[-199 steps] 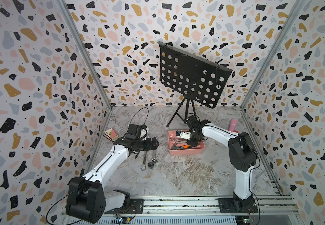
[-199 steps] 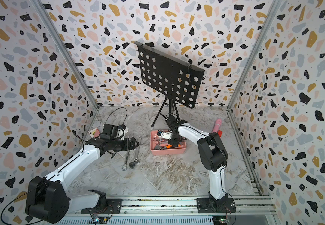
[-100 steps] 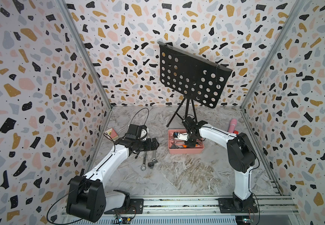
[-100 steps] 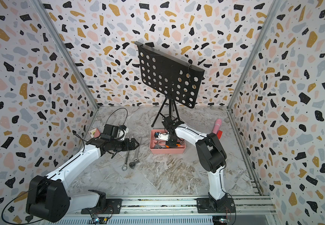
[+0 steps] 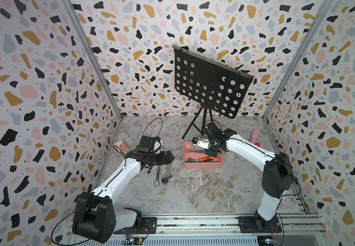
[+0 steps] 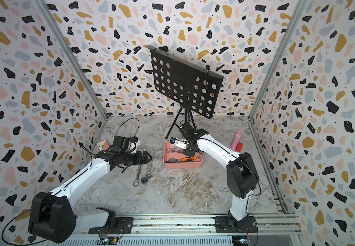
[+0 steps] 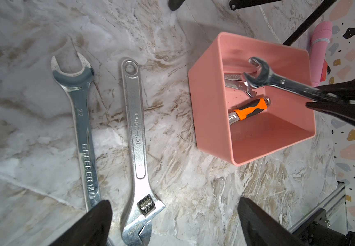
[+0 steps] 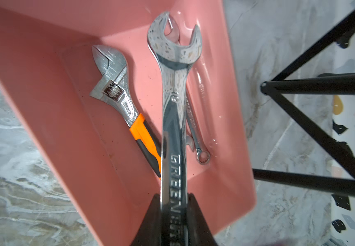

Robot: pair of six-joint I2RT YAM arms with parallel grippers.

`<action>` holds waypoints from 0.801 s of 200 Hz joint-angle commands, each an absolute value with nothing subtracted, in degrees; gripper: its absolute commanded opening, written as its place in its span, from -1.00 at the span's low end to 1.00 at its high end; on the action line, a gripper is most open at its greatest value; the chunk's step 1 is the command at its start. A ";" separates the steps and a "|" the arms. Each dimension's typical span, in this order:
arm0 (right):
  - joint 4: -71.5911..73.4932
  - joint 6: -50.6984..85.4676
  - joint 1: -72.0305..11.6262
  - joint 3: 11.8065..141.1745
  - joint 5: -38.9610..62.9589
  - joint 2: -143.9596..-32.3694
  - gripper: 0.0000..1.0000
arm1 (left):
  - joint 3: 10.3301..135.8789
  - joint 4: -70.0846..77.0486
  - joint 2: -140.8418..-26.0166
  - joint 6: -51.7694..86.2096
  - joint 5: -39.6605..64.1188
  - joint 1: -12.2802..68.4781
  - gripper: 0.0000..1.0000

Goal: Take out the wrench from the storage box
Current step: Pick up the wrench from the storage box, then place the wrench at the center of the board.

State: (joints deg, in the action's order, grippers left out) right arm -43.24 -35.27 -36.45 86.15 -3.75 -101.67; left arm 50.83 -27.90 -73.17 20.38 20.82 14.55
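Now the right arm [image 5: 246, 147] has its catch: its jaws, a shade wider a second ago as they worked down among the tools, have pinched shut on the flat shank of a chrome open-ended wrench [image 8: 173, 106]. From the left wrist view that wrench [image 7: 278, 82] sticks out of the jaws at a slant, its forked end raised above the tools beneath, though it remains over the storage box [image 5: 203, 165] and inside its outline. So the grip is made, I'd say, but the wrench is not out; it needs lifting clear of the pink wall [image 8: 44, 85] and carrying off to the side.

Left behind on the box floor are an orange-handled adjustable wrench [image 8: 112, 89] and a slim ring-ended spanner [image 8: 195, 132], which lies just beside and partly under the held one. It could be dragged along if the lift is skewed.

Across the surface [image 5: 193, 191], the left arm [image 5: 129, 168] has not stirred. Its jaws stand wide apart and empty, over a big open-ended wrench [image 7: 82, 119] and a large adjustable wrench [image 7: 137, 132] lying side by side outside the box.
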 commanded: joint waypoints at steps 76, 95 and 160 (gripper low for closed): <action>-41.55 -20.03 -21.65 65.94 -1.72 -73.11 -1.00 | 50.25 -26.19 -73.65 19.17 22.63 14.68 0.91; -39.93 -14.14 -16.23 62.32 -1.57 -71.87 -1.00 | 50.58 -26.26 -74.12 19.12 22.86 14.70 0.91; -20.88 6.08 -13.97 50.08 5.47 -77.17 -1.00 | 50.30 -26.15 -74.21 18.96 22.60 14.72 0.91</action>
State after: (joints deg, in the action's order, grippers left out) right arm -30.83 -3.64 -13.78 51.57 1.91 -76.31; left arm 50.57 -27.75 -74.61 20.14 22.06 14.55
